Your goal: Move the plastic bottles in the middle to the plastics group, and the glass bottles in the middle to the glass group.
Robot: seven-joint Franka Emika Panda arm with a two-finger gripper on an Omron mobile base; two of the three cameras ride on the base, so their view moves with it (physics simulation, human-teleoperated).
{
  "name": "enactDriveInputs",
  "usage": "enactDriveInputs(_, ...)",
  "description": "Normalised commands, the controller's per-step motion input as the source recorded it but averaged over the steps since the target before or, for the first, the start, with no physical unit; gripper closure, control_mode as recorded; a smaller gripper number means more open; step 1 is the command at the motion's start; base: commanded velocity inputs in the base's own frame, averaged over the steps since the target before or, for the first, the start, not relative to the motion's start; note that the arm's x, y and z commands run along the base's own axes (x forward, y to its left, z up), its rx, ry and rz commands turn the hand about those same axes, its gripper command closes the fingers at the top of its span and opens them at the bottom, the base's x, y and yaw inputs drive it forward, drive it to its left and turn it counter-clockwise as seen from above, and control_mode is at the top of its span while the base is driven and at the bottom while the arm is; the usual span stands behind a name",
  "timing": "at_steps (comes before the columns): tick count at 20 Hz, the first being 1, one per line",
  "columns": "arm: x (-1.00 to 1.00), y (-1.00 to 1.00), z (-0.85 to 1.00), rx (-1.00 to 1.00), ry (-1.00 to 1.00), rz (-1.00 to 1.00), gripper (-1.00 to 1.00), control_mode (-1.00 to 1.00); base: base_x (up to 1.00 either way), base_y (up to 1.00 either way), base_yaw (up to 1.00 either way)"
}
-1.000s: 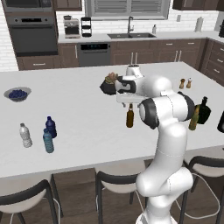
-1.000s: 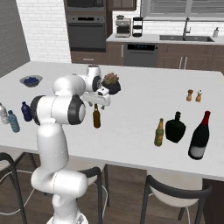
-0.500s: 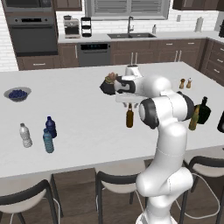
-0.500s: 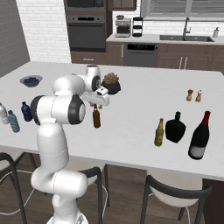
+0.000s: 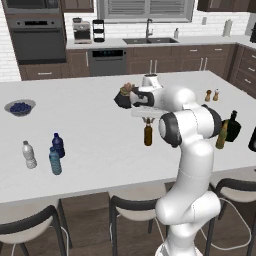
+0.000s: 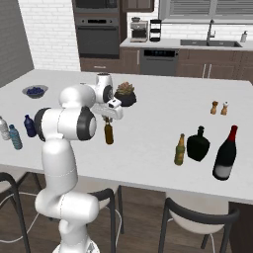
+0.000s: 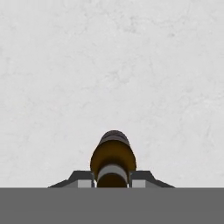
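An amber-brown glass bottle (image 5: 147,136) (image 6: 108,134) stands upright in the middle of the white island. My gripper (image 5: 148,120) (image 6: 108,120) (image 7: 112,179) comes down from above and is shut on its neck. In the hand view the bottle (image 7: 113,157) sits between the two fingertips (image 7: 83,178). The olive-green bottle (image 5: 221,135) (image 6: 180,149) stands beside the squat black bottle (image 5: 233,127) (image 6: 198,145), with a dark wine bottle (image 6: 226,154) further right. At the left, the teal bottle (image 5: 55,161) (image 6: 15,137) stands by the navy bottle (image 5: 58,145) (image 6: 30,126) and the clear bottle (image 5: 29,154) (image 6: 4,128).
A potted plant (image 5: 125,96) (image 6: 125,94) stands just behind the gripper. Salt and pepper shakers (image 5: 212,94) (image 6: 219,107) are at the back right, and a bowl of blueberries (image 5: 20,107) (image 6: 35,91) at the back left. Stools line the island's near edge.
The jaws have closed from wide open onto the amber bottle's neck. The arm and the bottle have stayed in place.
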Motion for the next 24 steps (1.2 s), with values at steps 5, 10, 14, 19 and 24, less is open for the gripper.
enactDriveInputs(5,-0.27,-0.52,0.04,0.00,0.00,-0.11,1.00,-1.00,0.00,0.00,0.00)
enactDriveInputs(10,-0.55,-0.91,0.14,0.00,0.00,-0.15,1.00,-1.00,0.00,0.00,0.00)
enactDriveInputs(14,-0.58,-0.92,0.18,0.00,0.00,-0.14,1.00,-1.00,0.00,0.00,0.00)
enactDriveInputs(19,-0.60,-0.90,0.12,0.00,0.00,-0.13,1.00,-1.00,0.00,0.00,0.00)
enactDriveInputs(24,-0.40,-0.90,0.00,0.00,0.00,-0.14,1.00,-1.00,0.00,0.00,0.00)
